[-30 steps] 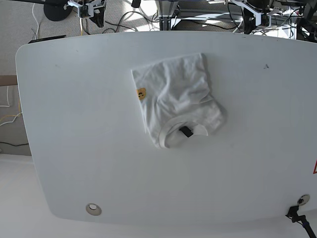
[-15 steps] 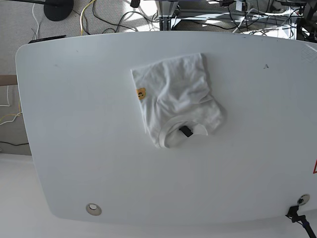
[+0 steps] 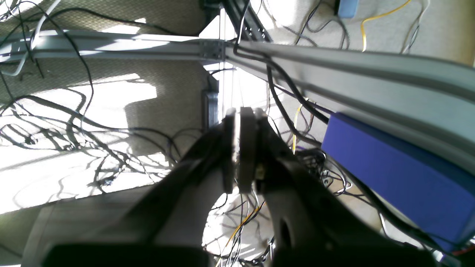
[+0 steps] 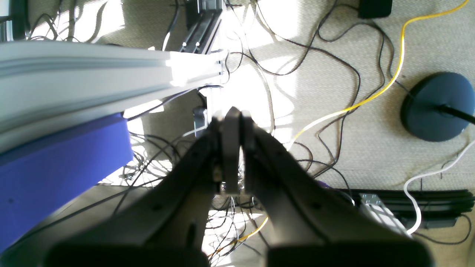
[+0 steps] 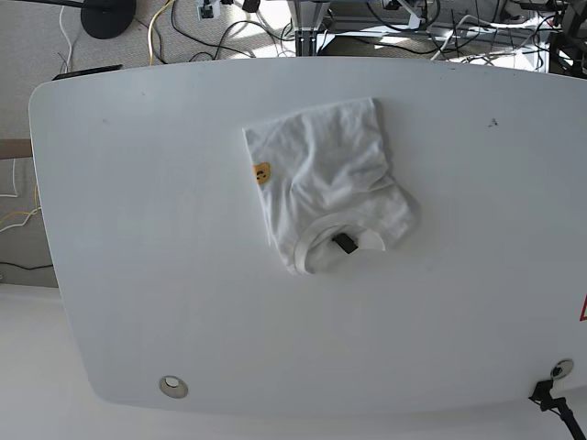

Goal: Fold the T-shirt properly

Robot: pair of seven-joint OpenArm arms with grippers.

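The white T-shirt (image 5: 326,179) lies in a rumpled folded bundle at the upper middle of the white table (image 5: 138,238). Its collar with the black neck label (image 5: 344,242) faces the near side. A small yellow bit of print (image 5: 262,172) shows at its left edge. Part of each gripper shows at the top edge of the base view. In the left wrist view my left gripper (image 3: 239,115) is shut and empty, over the floor behind the table. In the right wrist view my right gripper (image 4: 232,113) is shut and empty, also over the floor.
Two round cable holes (image 5: 172,386) (image 5: 561,369) sit near the table's front edge. Behind the table are aluminium frame rails (image 3: 334,70), a blue box (image 3: 389,174), loose cables and a dark round stand base (image 4: 434,107).
Both arms, seen at the top edge one second ago, still show in part in the base view. The T-shirt has not moved.
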